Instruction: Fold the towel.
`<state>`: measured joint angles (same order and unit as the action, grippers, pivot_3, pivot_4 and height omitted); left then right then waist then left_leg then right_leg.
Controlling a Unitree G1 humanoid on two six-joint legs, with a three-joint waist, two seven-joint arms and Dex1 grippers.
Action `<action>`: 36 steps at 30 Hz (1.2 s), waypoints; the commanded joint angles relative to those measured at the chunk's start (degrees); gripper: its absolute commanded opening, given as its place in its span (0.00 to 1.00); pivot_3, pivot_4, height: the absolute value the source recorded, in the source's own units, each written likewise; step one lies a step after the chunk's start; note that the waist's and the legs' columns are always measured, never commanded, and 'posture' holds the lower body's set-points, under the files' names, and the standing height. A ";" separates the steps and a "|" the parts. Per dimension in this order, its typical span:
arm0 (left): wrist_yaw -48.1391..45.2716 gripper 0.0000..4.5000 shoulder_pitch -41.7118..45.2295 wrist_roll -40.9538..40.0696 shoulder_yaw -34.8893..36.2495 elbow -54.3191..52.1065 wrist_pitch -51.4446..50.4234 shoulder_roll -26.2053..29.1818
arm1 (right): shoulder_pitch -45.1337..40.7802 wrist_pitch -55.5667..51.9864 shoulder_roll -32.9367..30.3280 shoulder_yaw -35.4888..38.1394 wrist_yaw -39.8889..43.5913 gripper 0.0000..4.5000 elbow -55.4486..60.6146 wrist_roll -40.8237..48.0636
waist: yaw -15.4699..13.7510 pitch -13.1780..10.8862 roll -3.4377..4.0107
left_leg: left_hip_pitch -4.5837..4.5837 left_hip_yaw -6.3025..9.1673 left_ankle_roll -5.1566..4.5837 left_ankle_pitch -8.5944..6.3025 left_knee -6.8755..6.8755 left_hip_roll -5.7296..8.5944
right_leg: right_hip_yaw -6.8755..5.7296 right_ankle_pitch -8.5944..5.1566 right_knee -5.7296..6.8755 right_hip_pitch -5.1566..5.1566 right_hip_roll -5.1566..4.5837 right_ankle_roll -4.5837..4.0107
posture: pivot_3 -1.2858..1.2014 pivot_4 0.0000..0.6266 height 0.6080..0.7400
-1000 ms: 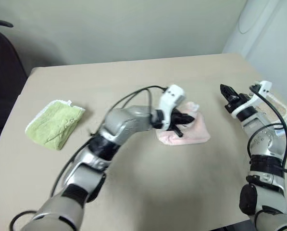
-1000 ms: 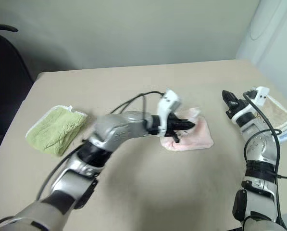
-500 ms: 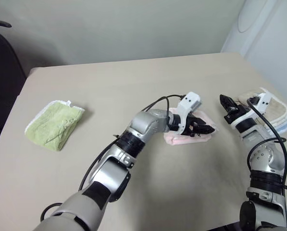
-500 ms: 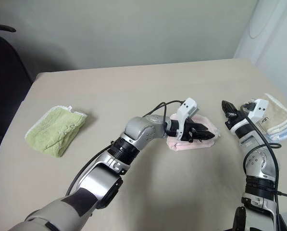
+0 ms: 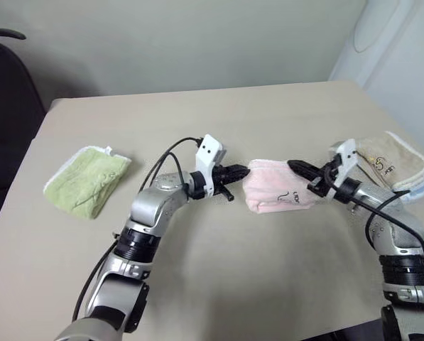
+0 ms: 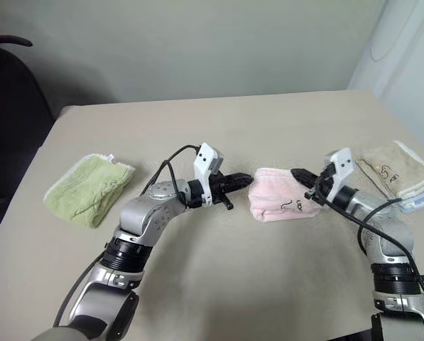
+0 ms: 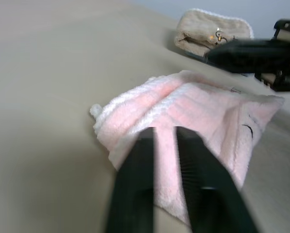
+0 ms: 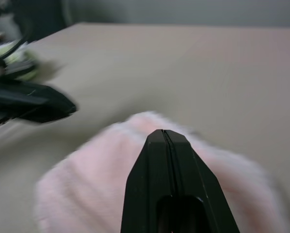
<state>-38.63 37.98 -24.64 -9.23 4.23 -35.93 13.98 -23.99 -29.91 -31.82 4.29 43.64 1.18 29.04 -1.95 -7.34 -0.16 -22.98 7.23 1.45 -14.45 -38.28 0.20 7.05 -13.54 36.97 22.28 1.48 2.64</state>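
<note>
The pale pink towel [image 6: 283,204] is seen folded into a small bundle on the beige desk [image 6: 268,128], flanked by both claws. The left claw [image 6: 246,180] is slightly open at its left edge, the right claw [image 6: 300,175] closed at its right. A green towel [image 6: 89,188] lies far left, a beige one [image 6: 396,168] far right.

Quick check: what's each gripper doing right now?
Left gripper: slightly open, empty, at the pink towel's left edge.
Right gripper: shut, empty, at its right edge.
</note>
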 commanded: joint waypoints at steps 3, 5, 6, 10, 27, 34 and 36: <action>-0.95 0.01 3.73 10.26 -7.85 19.06 8.62 -5.22 | -0.33 2.23 1.20 -7.20 -1.00 0.00 -8.39 -8.83 | -0.03 0.01 0.00 | 0.08 0.01 -0.77 -0.28 -0.08 0.04 | -0.04 0.18 -0.04 -0.14 -0.20 0.05 | 0.52 0.24 1.00; -1.74 0.01 3.40 13.30 -9.83 23.74 11.52 -5.62 | 0.57 2.90 2.13 -7.76 -0.95 0.00 -10.69 -9.87 | 0.15 0.00 0.01 | 0.10 -0.03 -0.81 -0.25 -0.07 0.05 | -0.10 0.25 -0.04 -0.12 -0.29 0.04 | 0.52 0.24 1.00; -1.63 0.01 3.27 14.45 -10.21 25.20 12.47 -5.66 | 0.94 3.26 2.51 -7.58 -0.94 0.00 -11.23 -10.00 | 0.27 0.01 0.00 | 0.05 -0.04 -0.80 -0.24 -0.06 0.05 | -0.12 0.25 -0.03 -0.03 -0.30 0.04 | 0.52 0.24 1.00; -2.53 0.01 1.98 15.26 -8.79 23.84 14.73 -4.98 | 1.54 5.94 3.64 -4.64 -1.69 0.00 -10.68 -8.98 | 0.33 0.12 0.03 | 0.39 0.04 -0.81 -0.19 0.03 0.05 | -0.25 0.26 -0.09 -0.47 -0.28 0.01 | 0.52 0.24 1.00; 3.40 0.37 -1.75 -11.61 13.85 0.71 -24.43 -1.03 | -1.20 0.72 -4.05 9.77 -0.79 0.73 -1.85 -0.12 | 0.33 0.03 0.06 | 0.04 -0.12 -0.01 0.27 0.15 0.10 | -0.19 0.18 -0.11 -0.09 -0.29 0.00 | 0.52 0.24 1.00; 5.84 0.93 2.05 -10.23 10.47 10.07 -30.93 -5.71 | -2.08 2.02 -2.39 9.88 -2.08 0.81 -1.88 0.27 | 0.04 0.03 0.05 | 0.07 -0.08 -0.09 0.32 0.11 0.10 | -0.20 0.21 -0.04 -0.09 -0.30 0.02 | 0.52 0.24 1.00; 6.04 1.00 3.32 -9.87 10.12 12.60 -30.89 -7.63 | -2.01 2.11 -2.03 9.99 -2.47 0.81 -1.51 0.34 | -0.25 0.03 0.06 | 0.07 -0.08 -0.14 0.35 0.09 0.14 | -0.20 0.24 -0.05 -0.13 -0.35 0.07 | 0.52 0.24 1.00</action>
<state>-33.03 40.62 -34.64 2.24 15.11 -66.29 7.70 -25.21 -29.11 -33.80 12.65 41.94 -2.01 29.00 -2.20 -7.31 -0.11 -22.91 7.16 1.26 -14.08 -38.19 0.37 6.86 -13.29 36.91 22.13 1.10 2.74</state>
